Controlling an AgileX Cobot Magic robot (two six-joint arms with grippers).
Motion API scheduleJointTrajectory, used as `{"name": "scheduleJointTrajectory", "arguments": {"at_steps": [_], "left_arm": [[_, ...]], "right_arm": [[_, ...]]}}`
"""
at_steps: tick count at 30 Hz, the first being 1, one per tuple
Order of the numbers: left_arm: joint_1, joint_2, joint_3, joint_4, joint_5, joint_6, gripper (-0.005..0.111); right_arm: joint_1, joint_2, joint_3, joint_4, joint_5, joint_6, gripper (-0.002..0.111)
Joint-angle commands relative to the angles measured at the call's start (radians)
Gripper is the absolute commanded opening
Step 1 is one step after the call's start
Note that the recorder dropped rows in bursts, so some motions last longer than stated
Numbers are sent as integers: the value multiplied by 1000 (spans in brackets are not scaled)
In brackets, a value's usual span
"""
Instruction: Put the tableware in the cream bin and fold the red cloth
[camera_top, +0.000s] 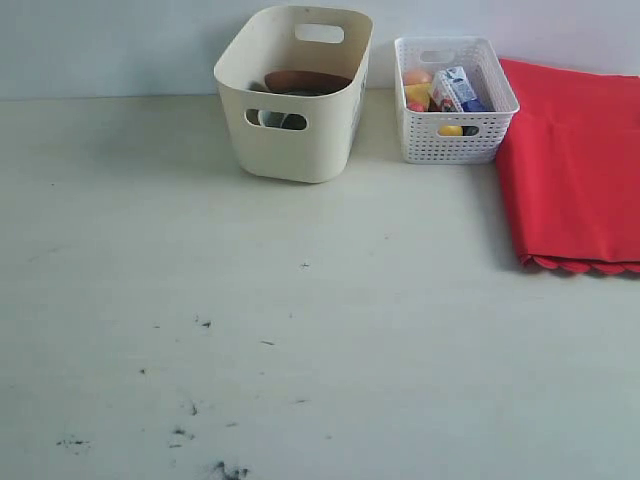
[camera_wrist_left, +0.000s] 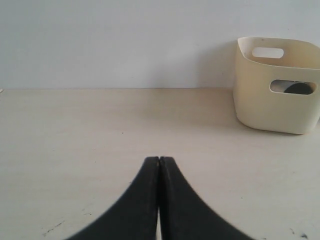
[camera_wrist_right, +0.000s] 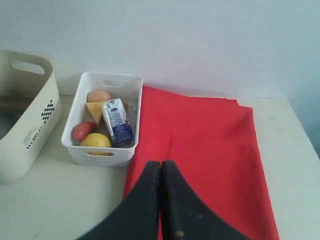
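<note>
The cream bin (camera_top: 295, 95) stands at the back of the table, with the brown wooden plate (camera_top: 307, 81) leaning inside it and steel showing through its handle hole (camera_top: 276, 119). In the left wrist view the cream bin (camera_wrist_left: 276, 85) is far off to one side. The red cloth (camera_top: 575, 165) lies folded at the back right, scalloped edge (camera_top: 585, 266) toward the front. My left gripper (camera_wrist_left: 159, 159) is shut and empty above bare table. My right gripper (camera_wrist_right: 161, 163) is shut and empty, moving high above the table, short of the red cloth (camera_wrist_right: 200, 150). Neither gripper shows in the exterior view.
A white mesh basket (camera_top: 455, 100) sits between the bin and the cloth, holding a milk carton (camera_top: 458, 90), a lemon (camera_wrist_right: 96, 140) and other food. Dark scuff marks (camera_top: 190, 410) dot the front of the table. A wall runs behind everything.
</note>
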Motion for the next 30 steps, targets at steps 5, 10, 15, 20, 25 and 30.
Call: {"name": "scheduleJointTrajectory", "arguments": {"at_steps": [5, 10, 15, 20, 25, 30], "left_arm": [[2, -5, 0, 3, -3, -6, 1], [2, -5, 0, 3, -3, -6, 1], [2, -5, 0, 3, -3, -6, 1], [2, -5, 0, 3, -3, -6, 1], [2, -5, 0, 3, -3, -6, 1], [2, -5, 0, 3, -3, -6, 1]], "right_arm": [[2, -357, 372, -73, -275, 76, 0], [-48, -565, 553, -123, -272, 200, 0], [-169, -730, 717, -145, -324, 275, 0], [-251, -884, 885, -153, -515, 285, 0], [-266, -1031, 1042, -144, -627, 288, 0], [-266, -1104, 1129, -138, -642, 337, 0]]}}
